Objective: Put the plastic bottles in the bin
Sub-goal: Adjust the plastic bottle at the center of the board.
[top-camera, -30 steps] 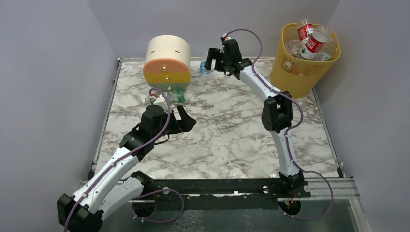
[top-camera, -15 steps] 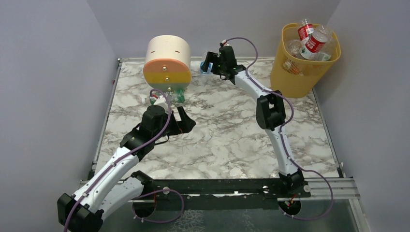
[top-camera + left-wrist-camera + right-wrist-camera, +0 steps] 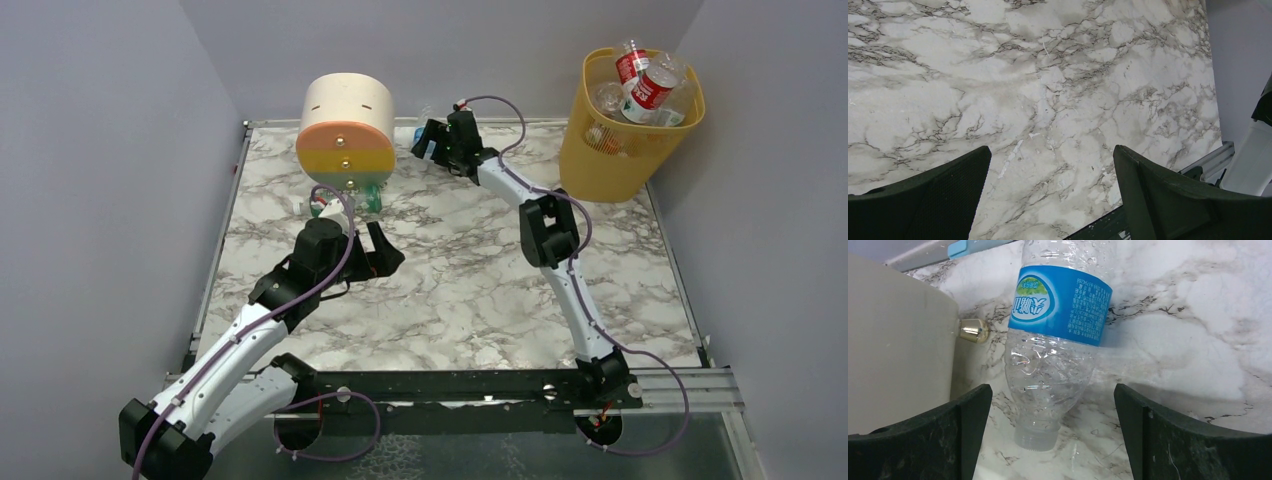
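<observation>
A clear plastic bottle with a blue label [image 3: 1060, 305] lies on the marble at the back, its cap [image 3: 1034, 439] pointing at my right gripper [image 3: 1050, 391]. That gripper is open, and the bottle's neck lies between its fingertips without touching them. From above, the right gripper [image 3: 432, 140] covers most of that bottle [image 3: 418, 133]. The yellow-orange bin [image 3: 610, 150] stands at the back right with several bottles [image 3: 650, 88] heaped in it. One more bottle lies in front of the round drawer unit. My left gripper [image 3: 385, 250] is open and empty over bare marble [image 3: 1050, 152].
The cream, orange, yellow and green round drawer unit [image 3: 346, 130] stands at the back left, its cream side [image 3: 898, 340] and a gold knob [image 3: 973, 330] right beside the blue-label bottle. Grey walls enclose the table [image 3: 470, 270] on three sides.
My right arm has moved down and a little to the left, bringing its open gripper around the neck of the blue-label bottle. The left arm has not moved.
</observation>
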Controlling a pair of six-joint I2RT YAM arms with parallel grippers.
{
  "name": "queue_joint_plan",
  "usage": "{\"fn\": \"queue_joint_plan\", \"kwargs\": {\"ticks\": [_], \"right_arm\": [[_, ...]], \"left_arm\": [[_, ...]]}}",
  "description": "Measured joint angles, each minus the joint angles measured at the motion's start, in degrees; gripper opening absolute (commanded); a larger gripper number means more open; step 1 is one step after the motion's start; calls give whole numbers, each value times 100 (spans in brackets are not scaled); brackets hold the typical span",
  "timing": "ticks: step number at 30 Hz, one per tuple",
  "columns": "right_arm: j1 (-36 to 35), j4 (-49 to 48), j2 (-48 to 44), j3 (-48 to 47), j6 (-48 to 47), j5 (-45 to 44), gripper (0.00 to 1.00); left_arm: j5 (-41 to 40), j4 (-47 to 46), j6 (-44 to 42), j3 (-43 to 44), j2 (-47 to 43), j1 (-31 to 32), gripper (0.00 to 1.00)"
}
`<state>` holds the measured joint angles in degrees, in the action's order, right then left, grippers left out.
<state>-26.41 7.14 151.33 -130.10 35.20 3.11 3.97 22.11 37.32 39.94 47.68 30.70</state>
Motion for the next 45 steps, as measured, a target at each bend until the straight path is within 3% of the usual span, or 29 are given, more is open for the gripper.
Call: {"fn": "queue_joint_plan", "kwargs": {"ticks": [13, 17, 19, 23, 28, 36, 45], "right_arm": [[-26, -396, 415, -393, 404, 2, 88], [-26, -544, 525, -483, 538, 2, 80], [-26, -597, 544, -483, 586, 2, 70], [-26, -660, 553, -407, 688, 2, 61], [-26, -1106, 455, -9, 793, 13, 58], [-28, -1495, -734, 1910, 623, 98, 56], [-129, -1648, -3274, 5322, 28, 223, 56]], "left_arm": [[-2, 35, -4, 0, 22, 0, 99], [-2, 35, -7, 0, 22, 0, 99], [0, 35, -7, 0, 24, 0, 99], [0, 35, -7, 0, 33, 0, 99], [0, 35, -7, 0, 50, 0, 99], [0, 33, -7, 0, 52, 0, 99], [22, -168, 9, -129, -20, 0, 99]]}}
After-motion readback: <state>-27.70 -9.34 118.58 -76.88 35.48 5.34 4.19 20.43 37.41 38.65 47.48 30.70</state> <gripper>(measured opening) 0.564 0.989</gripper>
